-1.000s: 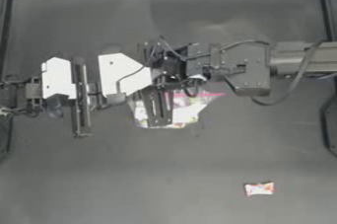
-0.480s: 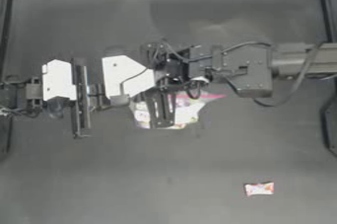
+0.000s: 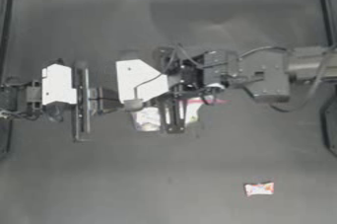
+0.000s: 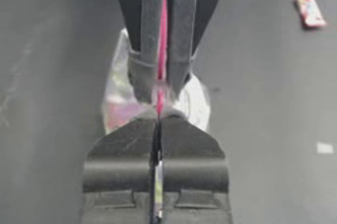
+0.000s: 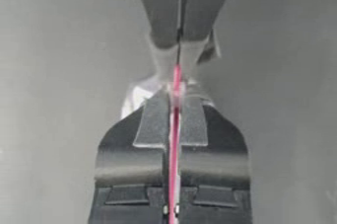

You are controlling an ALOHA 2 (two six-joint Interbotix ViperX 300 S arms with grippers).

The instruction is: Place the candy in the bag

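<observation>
Both claws meet at the middle of the dark surface (image 3: 79,183), each clamped on the pink-red seal strip of the clear plastic zip bag (image 3: 148,118) with yellow, white and pink contents showing through. The left claw (image 3: 172,114) reaches in from the left side, the right claw (image 3: 187,100) from the right, and their tips nearly touch over the bag's mouth. The small rectangular candy (image 3: 258,188), in a white wrapper with orange-red marks, lies alone well apart from the bag, toward the near right of the surface.

The step in hand looks like opening the mouth. To do it well, each claw should probably hold only 1 lip of the seal and the 2 should draw apart gently, so the strip parts without the bag sliding or its contents spilling. Then 1 claw must keep the mouth wide while the other fetches the candy.

The top view shows where the candy lies relative to both arms, but the bag is largely hidden under them. The left wrist view shows the pink strip pinched between both pairs of jaws and the pouch spread below; the right wrist view shows the same strip running straight through its own closed jaws.
</observation>
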